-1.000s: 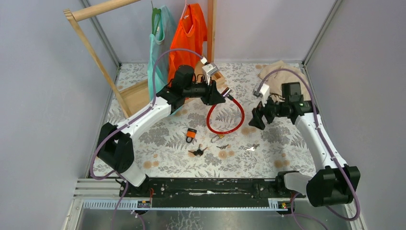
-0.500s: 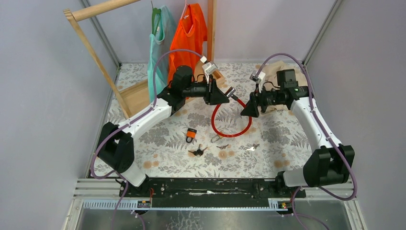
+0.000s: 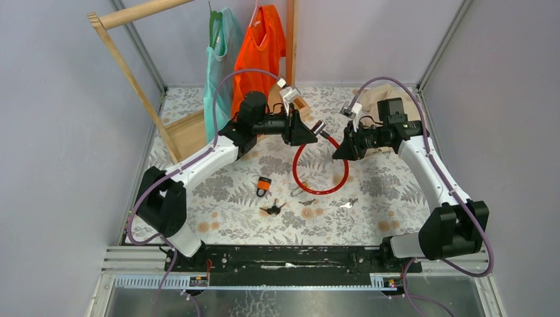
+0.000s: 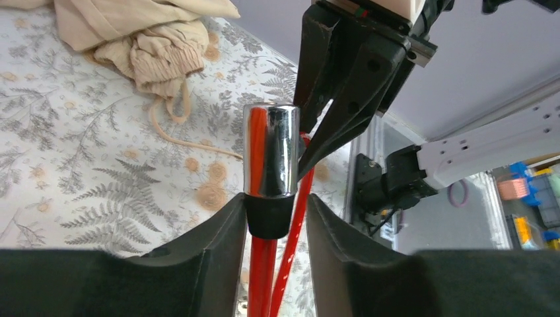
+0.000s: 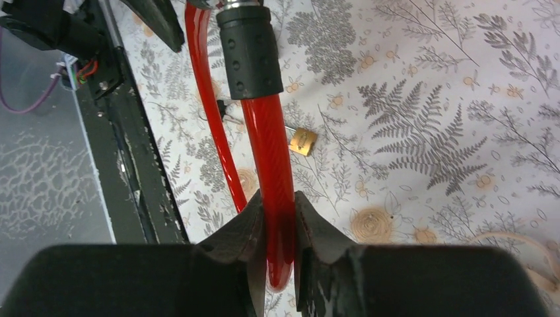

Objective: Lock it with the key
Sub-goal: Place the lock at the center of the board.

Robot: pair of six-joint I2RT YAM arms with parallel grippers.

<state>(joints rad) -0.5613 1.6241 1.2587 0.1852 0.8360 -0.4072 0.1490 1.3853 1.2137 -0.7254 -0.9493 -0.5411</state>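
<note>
While held up over the middle of the table (image 3: 396,191), spans two grips. Grips, at left, with the left pincer (image 4: 272,210) clenched on the black collar (image 4: 270,223) under the chrome lock head (image 4: 271,152), one end of the red cable lock (image 3: 315,179), raised exactly as a second ago. Has just clamped, at right, the right pincer (image 5: 277,228) onto the red cable just below the black sleeve (image 5: 249,53) of the other end; stood wide apart beside it half a second back, and lower, well off to the right, touching nothing, a second back. Puts both ends under control, so probably frees the sleeve end for steering into the head; cannot tell whether touching yet. Leaves the orange padlock (image 3: 263,186) and loose keys (image 3: 307,202) on the table, unmoved. Needs a key picked up before any locking turn.
</note>
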